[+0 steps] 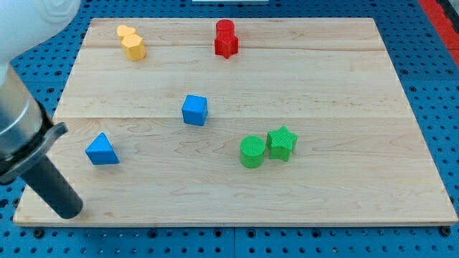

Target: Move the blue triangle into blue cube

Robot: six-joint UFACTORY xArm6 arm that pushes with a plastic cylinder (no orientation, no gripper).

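Observation:
The blue triangle (102, 150) lies on the wooden board (323, 86) at the view's left. The blue cube (194, 110) sits near the board's middle, up and to the right of the triangle, well apart from it. My tip (69, 212) rests at the board's bottom-left corner, below and a little left of the blue triangle, not touching it.
Two yellow blocks (131, 42) touch each other at the top left. Two red blocks (226, 38) touch at the top middle. A green cylinder (252, 152) and a green star (282, 142) sit side by side right of centre.

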